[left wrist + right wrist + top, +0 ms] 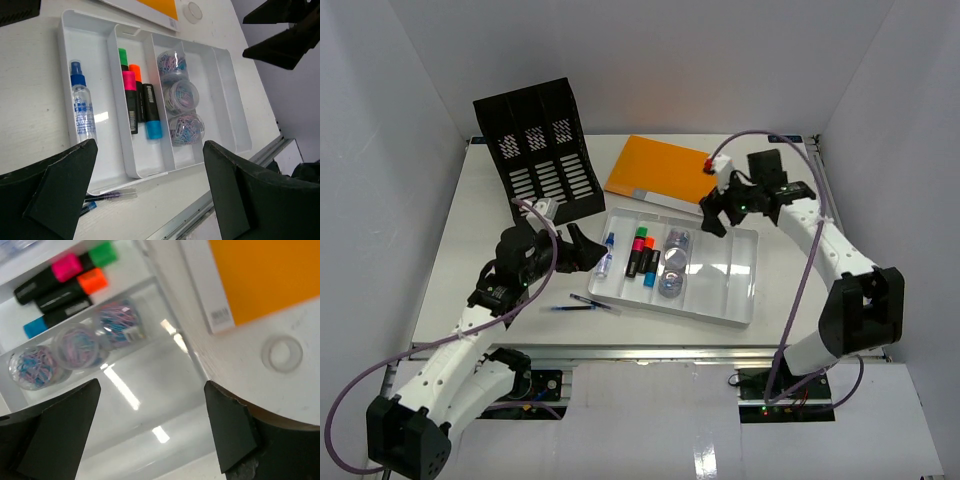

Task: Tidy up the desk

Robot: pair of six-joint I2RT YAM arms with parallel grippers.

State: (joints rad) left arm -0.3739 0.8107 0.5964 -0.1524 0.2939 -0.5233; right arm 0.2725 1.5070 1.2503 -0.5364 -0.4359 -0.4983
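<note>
Left pincer (586,250) hangs released and empty just left of the tray (741,300), near two pens (590,302) loose on the desk (470,250), which spreads beneath the tray. Right pincer (720,215), likewise released and empty, hovers over the tray's far edge. Lying flat and thin, the pens may skid from closing fingers, or a finger could knock the tray's rim.

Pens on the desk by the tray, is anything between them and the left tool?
Nothing visible. The pens lie on bare desk just outside the near corner of the tray; the open left tool hangs above that corner with only air between.
</note>
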